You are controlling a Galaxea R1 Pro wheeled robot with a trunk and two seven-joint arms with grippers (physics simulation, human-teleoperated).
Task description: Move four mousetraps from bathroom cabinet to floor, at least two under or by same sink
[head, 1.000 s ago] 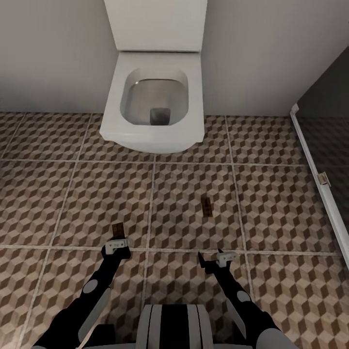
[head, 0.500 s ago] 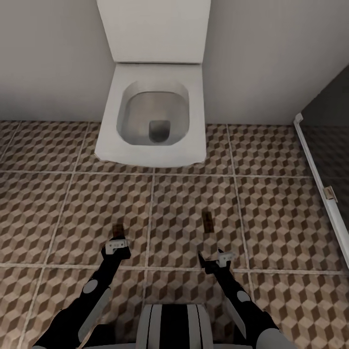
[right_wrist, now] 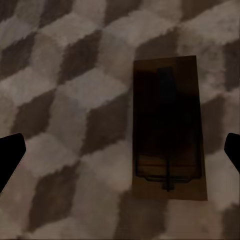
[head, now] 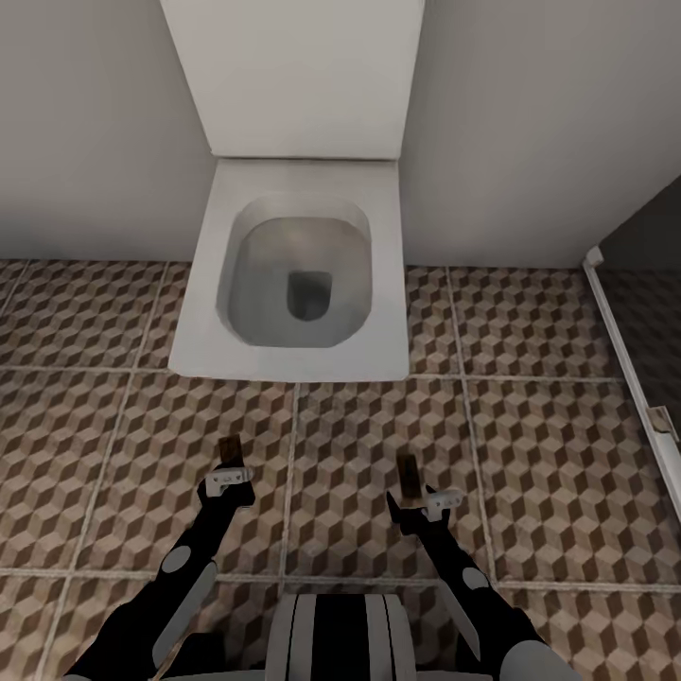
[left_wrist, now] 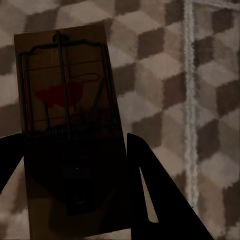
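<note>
One mousetrap, a small tan board with dark wire and a red mark, sits between the fingers of my left gripper, which is shut on it just above the cube-patterned bathroom floor. The left wrist view has this mousetrap close up, with the left gripper flanking its sides. A second mousetrap lies flat on the tiles right in front of my right gripper, which is open. In the right wrist view that mousetrap lies between the widely spread fingers of the right gripper. The cabinet is out of view.
A white toilet with its lid up stands against the grey wall straight ahead, its bowl overhanging the floor just beyond both grippers. A white-framed dark panel runs along the right side.
The whole view has shifted: the toilet and floor slid toward me. The floor mousetrap now lies at the right gripper's tips. The left mousetrap kept its place in the left gripper.
</note>
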